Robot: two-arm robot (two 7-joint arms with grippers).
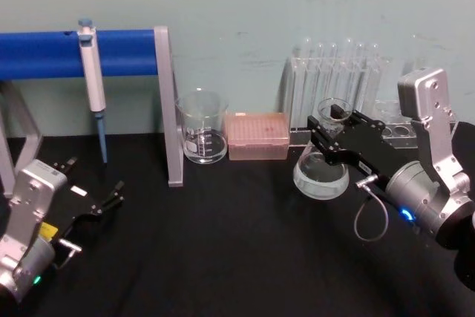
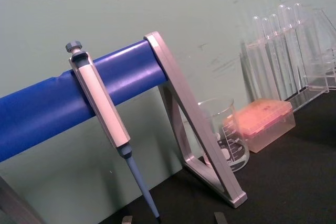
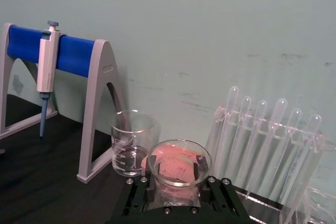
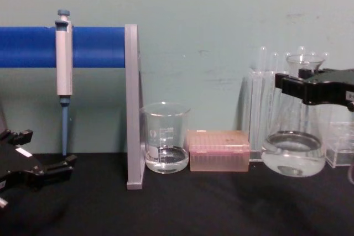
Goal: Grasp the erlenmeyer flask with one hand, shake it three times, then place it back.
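Against a green wall (image 1: 245, 5), right gripper (image 1: 331, 127) jaws clamp the erlenmeyer flask (image 1: 320, 177) neck; left gripper (image 1: 95, 177) jaws gape empty.

A: Light level?
B: Moderate, diffuse. Wall (image 4: 221, 15) evenly lit, darker beneath the blue bar (image 4: 33, 47) at chest view's left, so light falls from above. Black table (image 4: 182, 208) shows hardly any shadow.
A: Glare?
B: Thin highlights on the erlenmeyer flask (image 4: 293, 147) at its liquid line and on the beaker (image 4: 166, 136) rim. Soft shadow behind the stand leg (image 3: 97, 108), lower left of right wrist view. Blue indicator light (image 1: 406, 214) glows, lower right of head view.
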